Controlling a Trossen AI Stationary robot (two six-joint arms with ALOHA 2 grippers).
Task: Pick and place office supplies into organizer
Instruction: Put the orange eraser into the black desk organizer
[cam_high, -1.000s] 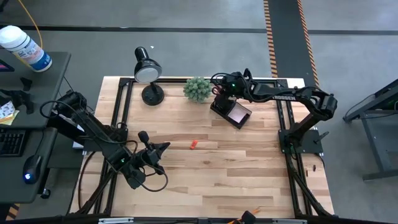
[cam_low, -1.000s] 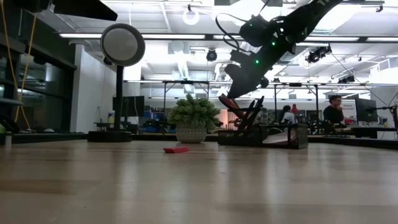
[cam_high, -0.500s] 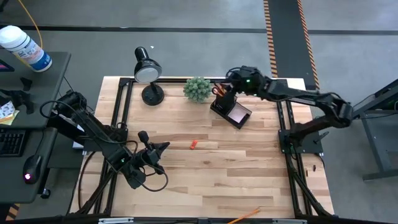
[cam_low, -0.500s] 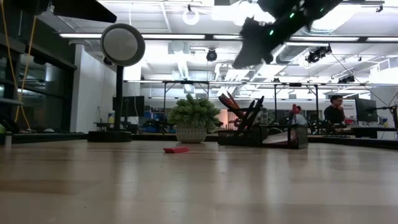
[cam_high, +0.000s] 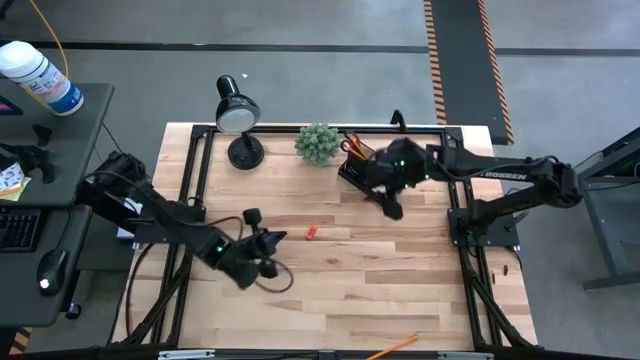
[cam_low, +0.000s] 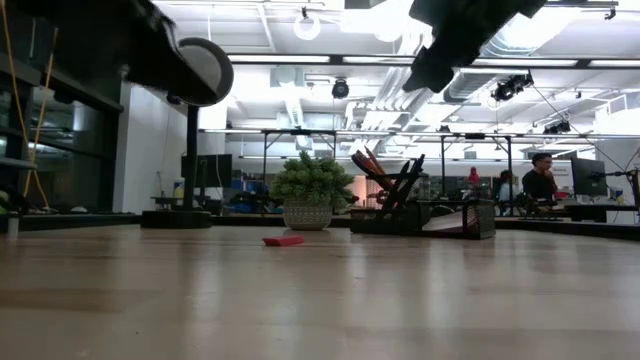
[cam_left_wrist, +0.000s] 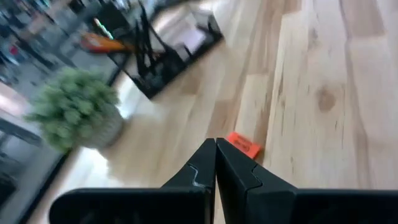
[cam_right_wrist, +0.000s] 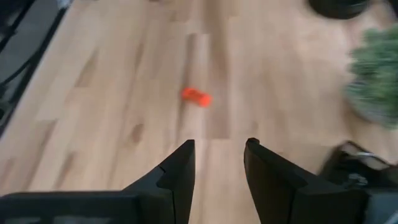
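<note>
A small orange-red piece lies flat on the wooden table; it also shows in the left wrist view, the right wrist view and the low view. The dark organizer stands at the far side, with orange-handled scissors and pens leaning in its cup. My left gripper is shut and empty, left of the piece, its tips pointing at it. My right gripper is open and empty above the organizer's tray, its fingers apart.
A green plant ball and a black desk lamp stand at the far edge, left of the organizer. An orange pencil lies at the near edge. Bare wood stretches around the orange-red piece.
My right gripper has risen from the organizer's cup and swung toward the near edge, over the tray. My left gripper has moved toward the table's right, closer to the orange-red piece. The piece has stayed where it was.
</note>
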